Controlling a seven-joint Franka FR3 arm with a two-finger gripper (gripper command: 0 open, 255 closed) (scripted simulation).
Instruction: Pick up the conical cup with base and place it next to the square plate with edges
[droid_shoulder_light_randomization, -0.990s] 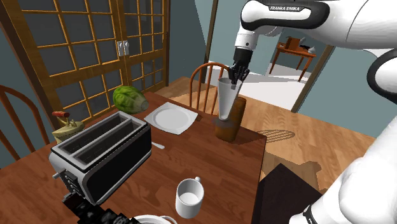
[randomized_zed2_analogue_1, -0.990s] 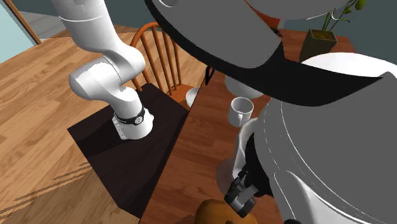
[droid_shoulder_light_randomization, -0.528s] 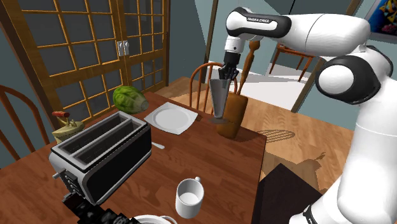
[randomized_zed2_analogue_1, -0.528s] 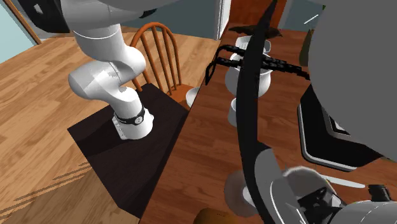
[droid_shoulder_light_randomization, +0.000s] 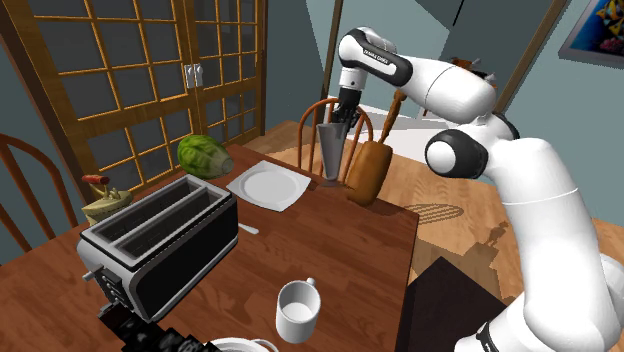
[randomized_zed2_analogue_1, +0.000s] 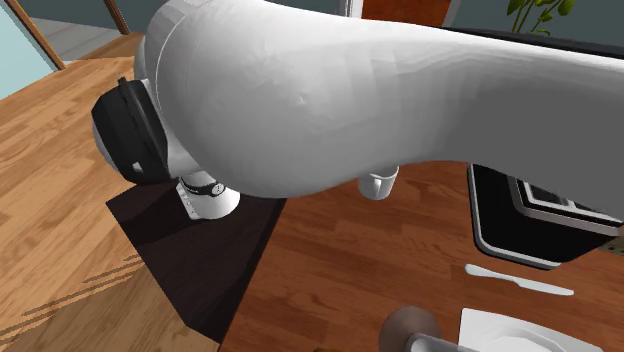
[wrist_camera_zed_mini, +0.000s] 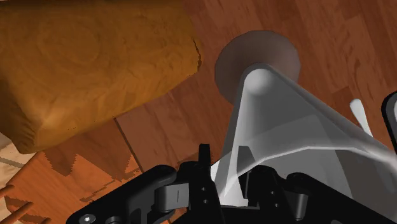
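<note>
One wooden table (droid_shoulder_light_randomization: 340, 250), cup (droid_shoulder_light_randomization: 329, 158), latticed doors (droid_shoulder_light_randomization: 130, 80)

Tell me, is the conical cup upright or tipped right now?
Upright: in the shoulder view the cup hangs from the hand, mouth up, round base down beside the plate. Whether it touches the table: cannot tell.

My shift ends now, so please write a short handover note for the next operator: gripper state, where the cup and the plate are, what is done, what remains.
Gripper: shut on the rim of the grey conical cup.
Cup: upright, between the square white plate and a brown mallet-like thing, close to the plate's corner.
Done: cup grasped and beside the plate.
Left: I cannot tell whether its base rests on the table. Lower if needed, open the fingers, retreat upward.
</note>
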